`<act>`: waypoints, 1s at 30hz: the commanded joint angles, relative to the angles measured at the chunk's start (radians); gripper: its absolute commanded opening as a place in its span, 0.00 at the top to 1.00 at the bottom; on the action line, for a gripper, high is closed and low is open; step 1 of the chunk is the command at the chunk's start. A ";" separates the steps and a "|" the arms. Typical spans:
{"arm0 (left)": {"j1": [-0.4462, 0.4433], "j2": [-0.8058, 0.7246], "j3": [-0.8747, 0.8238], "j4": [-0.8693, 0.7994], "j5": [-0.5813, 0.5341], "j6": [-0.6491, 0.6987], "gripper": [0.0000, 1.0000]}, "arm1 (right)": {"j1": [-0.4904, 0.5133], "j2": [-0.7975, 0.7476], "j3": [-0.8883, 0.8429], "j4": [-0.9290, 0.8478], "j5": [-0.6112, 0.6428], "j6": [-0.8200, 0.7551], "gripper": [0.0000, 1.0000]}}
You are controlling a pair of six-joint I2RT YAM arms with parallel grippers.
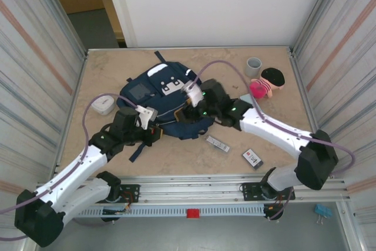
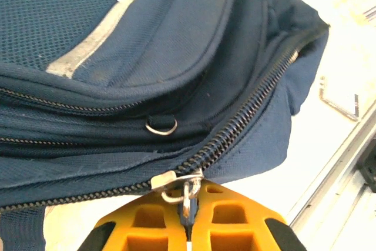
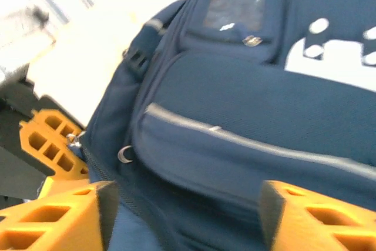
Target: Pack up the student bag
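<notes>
The navy student bag (image 1: 164,95) lies flat mid-table, white patches facing up. My left gripper (image 1: 154,134) sits at its near edge, shut on the metal zipper pull (image 2: 189,195) of the main zipper (image 2: 247,116). The bag's front pocket (image 2: 158,33) with its pale stripe lies beyond the pull. My right gripper (image 1: 189,111) hovers over the bag's near right side, open, with its fingers (image 3: 64,218) spread wide above the front pocket (image 3: 247,121). The left gripper's yellow fingers (image 3: 50,142) show at the bag's edge in the right wrist view.
A white case (image 1: 102,106) lies left of the bag. A grey cup (image 1: 253,66) and a pink doll with black hair (image 1: 267,82) stand at the far right. A small silver packet (image 1: 217,143) and a dark card (image 1: 252,157) lie near the front rail (image 1: 194,179).
</notes>
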 commanded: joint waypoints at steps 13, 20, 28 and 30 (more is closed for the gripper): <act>-0.003 0.031 0.039 -0.078 -0.105 -0.074 1.00 | -0.178 0.047 -0.190 0.064 -0.136 0.625 0.21; -0.009 0.034 -0.030 -0.057 -0.103 -0.124 1.00 | -0.132 0.170 -0.167 0.169 -0.150 0.687 0.22; -0.020 -0.012 -0.097 0.007 -0.071 -0.146 1.00 | -0.069 0.272 -0.133 0.308 -0.129 0.769 0.48; -0.042 -0.013 -0.088 0.007 -0.056 -0.143 1.00 | -0.061 0.283 -0.149 0.378 -0.124 0.809 0.57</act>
